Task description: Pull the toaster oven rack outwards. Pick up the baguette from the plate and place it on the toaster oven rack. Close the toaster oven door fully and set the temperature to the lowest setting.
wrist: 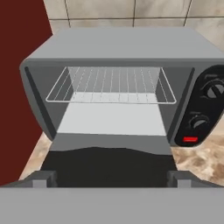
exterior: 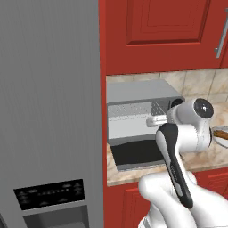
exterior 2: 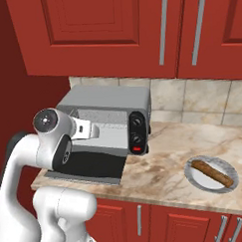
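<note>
Facing the toaster oven (wrist: 118,48), toaster oven door (wrist: 109,164) lying folded down flat. Toaster oven rack (wrist: 111,85) is sitting inside the cavity. My gripper (wrist: 111,179) is hovering before it, fingers spread wide, empty. Baguette (exterior 2: 211,173) is resting on the plate (exterior 2: 195,177), well apart to the right.

So in front of me the grey toaster oven (wrist: 122,43) sits with its dark glass door (wrist: 109,164) dropped flat open, wire rack (wrist: 111,85) inside the cavity, and the golden-brown baguette (exterior 2: 212,173) lying on its plate (exterior 2: 195,178) off to the right.
</note>
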Available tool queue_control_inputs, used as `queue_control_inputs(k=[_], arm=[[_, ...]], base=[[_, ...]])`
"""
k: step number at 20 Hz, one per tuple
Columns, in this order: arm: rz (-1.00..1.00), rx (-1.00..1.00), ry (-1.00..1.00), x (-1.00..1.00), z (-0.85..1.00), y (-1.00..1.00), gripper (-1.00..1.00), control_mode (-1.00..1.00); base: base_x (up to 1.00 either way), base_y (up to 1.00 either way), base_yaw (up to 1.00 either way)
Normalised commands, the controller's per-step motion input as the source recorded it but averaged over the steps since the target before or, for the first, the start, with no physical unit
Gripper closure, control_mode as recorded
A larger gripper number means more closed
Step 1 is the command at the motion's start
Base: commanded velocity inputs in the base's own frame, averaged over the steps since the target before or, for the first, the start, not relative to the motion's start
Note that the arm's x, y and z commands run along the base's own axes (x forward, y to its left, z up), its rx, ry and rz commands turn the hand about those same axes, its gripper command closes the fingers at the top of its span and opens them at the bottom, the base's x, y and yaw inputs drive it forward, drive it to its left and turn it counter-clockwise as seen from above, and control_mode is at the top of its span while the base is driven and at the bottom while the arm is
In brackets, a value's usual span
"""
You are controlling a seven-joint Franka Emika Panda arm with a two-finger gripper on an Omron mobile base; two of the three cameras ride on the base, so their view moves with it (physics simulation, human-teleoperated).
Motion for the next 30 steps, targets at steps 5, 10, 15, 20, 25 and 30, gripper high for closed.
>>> queue_control_inputs(k=[5, 10, 15, 20, 25, 30], arm=[[0.00, 0.02, -0.11, -0.04, -0.11, 0.00, -1.00, -1.00], [0.00, -0.06, -0.13, -0.12, -0.23, 0.00, -1.00, -1.00], [0.00, -0.17, -0.06, -0.08, -0.34, 0.01, -1.00, -1.00], [0.00, -0.19, -0.02, -0.01, -0.35, 0.06, -1.00, -1.00], [0.00, -0.17, 0.00, 0.00, -0.31, 0.07, -1.00, -1.00], [0.00, -0.20, 0.00, 0.00, -0.28, 0.13, -1.00, -1.00]], base=[[0.00, 0.00, 0.00], [0.00, 0.00, 0.00], [0.00, 0.00, 0.00], [0.00, 0.00, 0.00], [0.00, 0.00, 0.00], [0.00, 0.00, 0.00]])
